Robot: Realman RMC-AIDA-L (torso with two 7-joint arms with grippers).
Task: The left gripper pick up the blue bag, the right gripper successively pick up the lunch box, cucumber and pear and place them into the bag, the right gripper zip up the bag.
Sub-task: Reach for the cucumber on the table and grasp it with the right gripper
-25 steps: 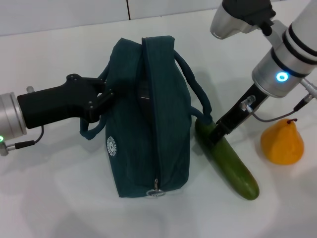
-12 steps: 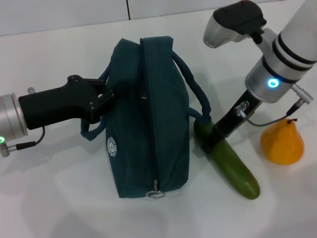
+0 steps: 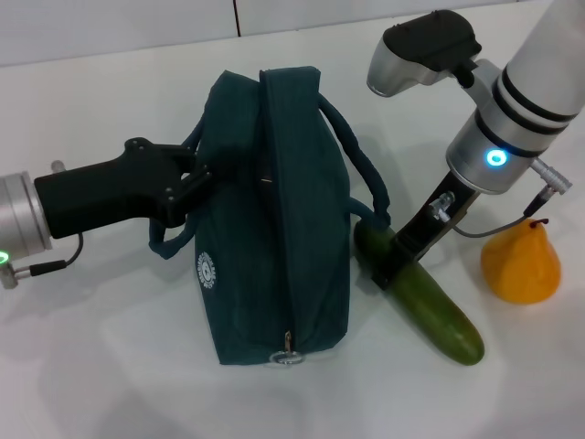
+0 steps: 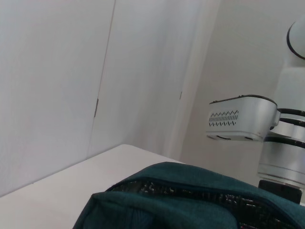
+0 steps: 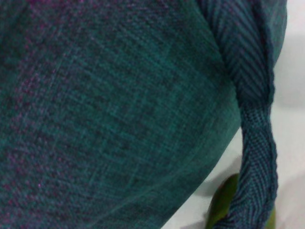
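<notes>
From my remote station, the white tabletop (image 3: 82, 366) runs back to a pale wall with a dark vertical seam at the far edge. The left wrist view adds what the head camera misses: tall off-white wall panels (image 4: 71, 86) meeting the table's far side, and the grey-and-white housing of the right arm (image 4: 243, 119) looming beyond the bag's top.

The blue bag (image 3: 274, 229) stands at the centre of the table, its zipper line running near to far, the metal ring pull (image 3: 288, 355) at the near end and the round white logo (image 3: 207, 271) on its left face. The left gripper (image 3: 203, 176) reaches in from the left and is clamped on the bag's fabric at the upper left side.

The right gripper (image 3: 384, 265) comes down from the far right onto the far end of the cucumber (image 3: 425, 297), which lies diagonally just right of the bag, its far tip touching the right handle (image 3: 366, 183). I cannot tell how far its jaws are parted. The right wrist view shows only teal fabric, the ribbed handle strap (image 5: 252, 119) and a sliver of green cucumber skin.

The pear (image 3: 521, 261) sits on the table right of the cucumber, apart from it.
</notes>
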